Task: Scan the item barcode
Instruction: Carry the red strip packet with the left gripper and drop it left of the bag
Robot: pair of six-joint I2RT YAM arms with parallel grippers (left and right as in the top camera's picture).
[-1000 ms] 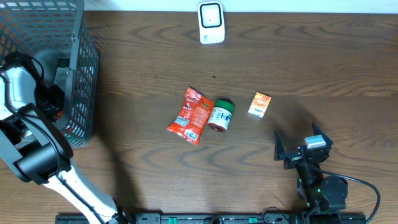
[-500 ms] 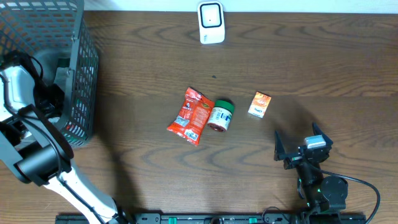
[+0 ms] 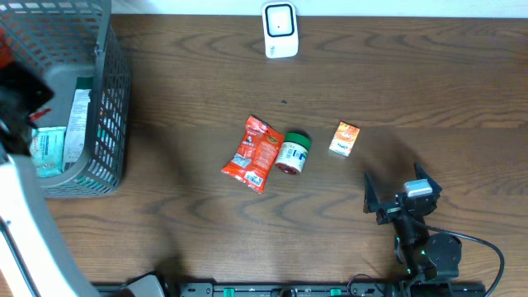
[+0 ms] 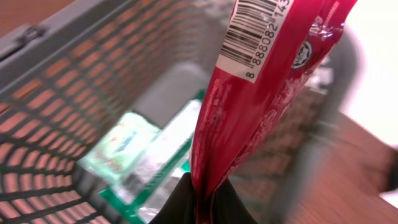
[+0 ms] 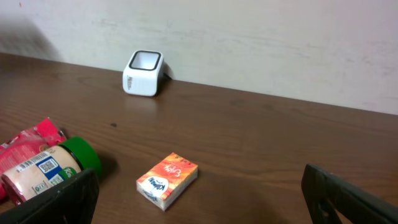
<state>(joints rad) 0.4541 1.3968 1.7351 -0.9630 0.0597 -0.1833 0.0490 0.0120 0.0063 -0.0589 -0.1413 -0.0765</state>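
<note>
left fingers [image 4: 185, 203] clenched on red packet [image 4: 261, 93] edge | right fingers [image 5: 59, 199] spread, empty | risk: slipping from thin pinch into basket [image 4: 56, 81] before reaching scanner [image 3: 280, 30]

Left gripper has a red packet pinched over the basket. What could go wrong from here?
The left gripper pinches only one edge of the red packet, so it may slip and fall into the basket. The packet looks creased and limp, so its barcode may not face the scanner flat.

A barcode [image 4: 252, 37] is printed on the packet [image 4: 249, 124], with the digits 8 888082 143 legible; print on the jar [image 5: 43, 171] and box [image 5: 166, 180] cannot be read.
</note>
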